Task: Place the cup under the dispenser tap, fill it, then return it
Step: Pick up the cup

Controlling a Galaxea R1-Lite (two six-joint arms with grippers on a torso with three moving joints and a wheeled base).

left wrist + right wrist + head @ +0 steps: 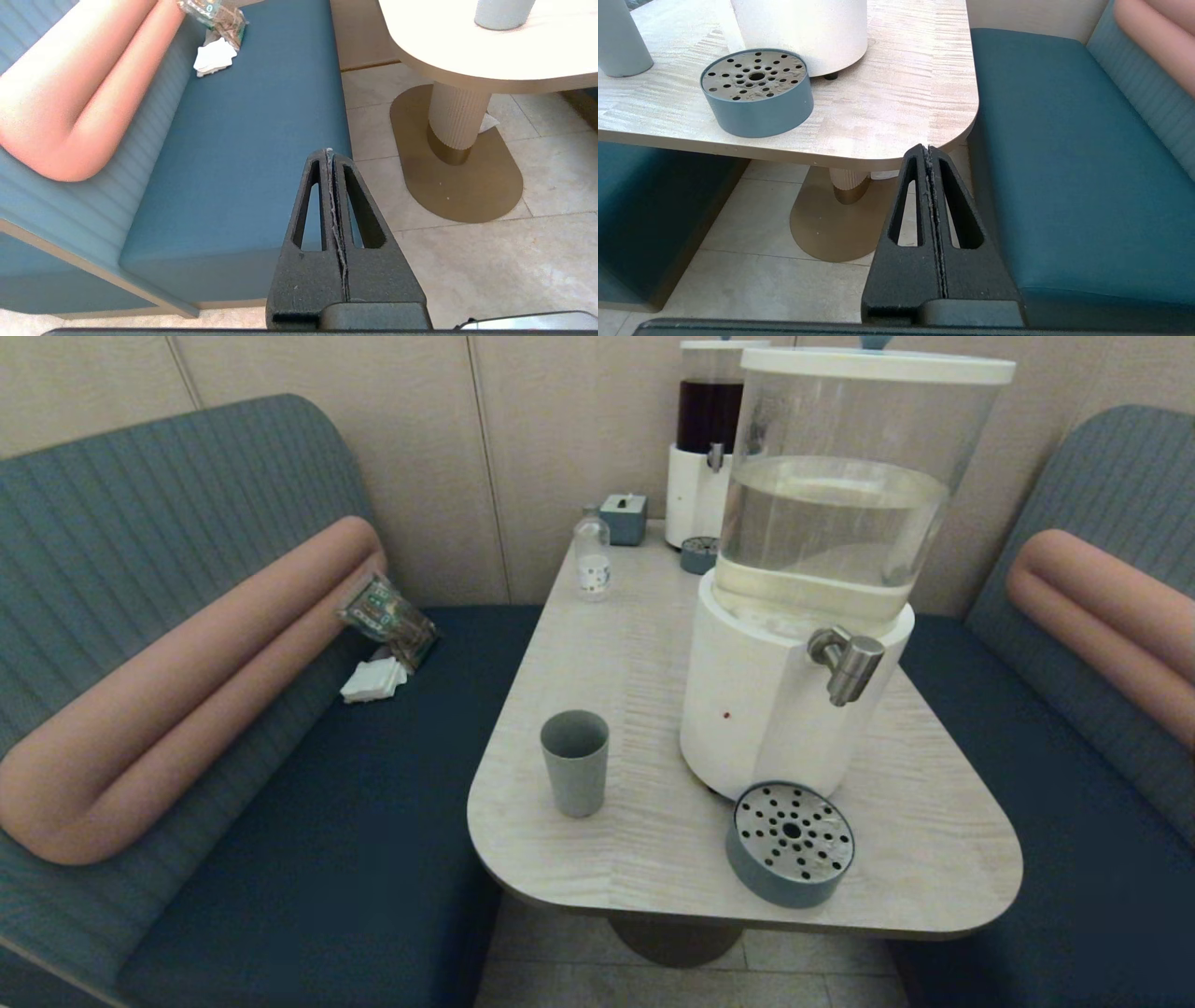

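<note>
The grey-blue cup (pixel 574 762) stands upright and empty on the table's near left part, left of the large dispenser; its base shows in the left wrist view (pixel 502 13) and its side in the right wrist view (pixel 619 39). The brushed-steel dispenser tap (pixel 848 663) juts from the white base of the clear tank (pixel 840 513) of pale liquid. Under it sits the round drip tray (pixel 790 845). Neither arm shows in the head view. My left gripper (pixel 329 151) is shut and empty, low beside the left bench. My right gripper (pixel 928 148) is shut and empty, below the table's near right corner.
The wood table (pixel 934 821) also holds a dark-liquid dispenser (pixel 705 439) with its own small tray (pixel 698 555), a small bottle (pixel 592 555) and a blue box (pixel 624 518) at the back. Blue benches flank the table; a packet (pixel 387 616) and napkins (pixel 373 679) lie on the left one.
</note>
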